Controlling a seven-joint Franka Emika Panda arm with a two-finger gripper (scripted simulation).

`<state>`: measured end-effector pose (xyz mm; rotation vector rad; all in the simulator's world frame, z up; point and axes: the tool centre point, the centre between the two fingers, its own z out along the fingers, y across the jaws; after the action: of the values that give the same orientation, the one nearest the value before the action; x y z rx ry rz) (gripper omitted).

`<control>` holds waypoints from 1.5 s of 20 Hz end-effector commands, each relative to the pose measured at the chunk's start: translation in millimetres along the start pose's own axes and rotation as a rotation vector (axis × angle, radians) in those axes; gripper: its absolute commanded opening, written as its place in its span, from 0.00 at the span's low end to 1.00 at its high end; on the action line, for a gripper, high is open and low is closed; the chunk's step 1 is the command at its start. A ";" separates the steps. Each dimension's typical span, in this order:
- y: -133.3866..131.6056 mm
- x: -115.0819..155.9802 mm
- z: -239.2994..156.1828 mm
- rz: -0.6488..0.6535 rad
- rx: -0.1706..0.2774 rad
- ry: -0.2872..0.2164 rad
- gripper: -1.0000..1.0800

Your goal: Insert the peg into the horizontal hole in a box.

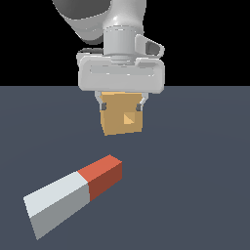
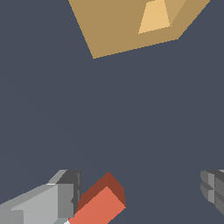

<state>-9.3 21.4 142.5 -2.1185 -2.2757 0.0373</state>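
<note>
Gripper fingers spread wide, nothing held; peg lies near, box far; an off-centre grasp risks tilting the peg

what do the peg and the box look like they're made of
These are simulator renders, so material is open. The peg is flat, matte red and pale grey with sharp edges and no grain or shine; it could pass for painted plastic or wood. The box is an untextured matte tan-orange, wood- or cardboard-coloured, with a lighter hole.
</note>
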 end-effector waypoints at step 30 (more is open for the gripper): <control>-99.1 -160.4 68.5 0.780 -0.038 0.008 0.96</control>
<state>-93.1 -140.4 79.5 -2.8289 -1.3595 0.0064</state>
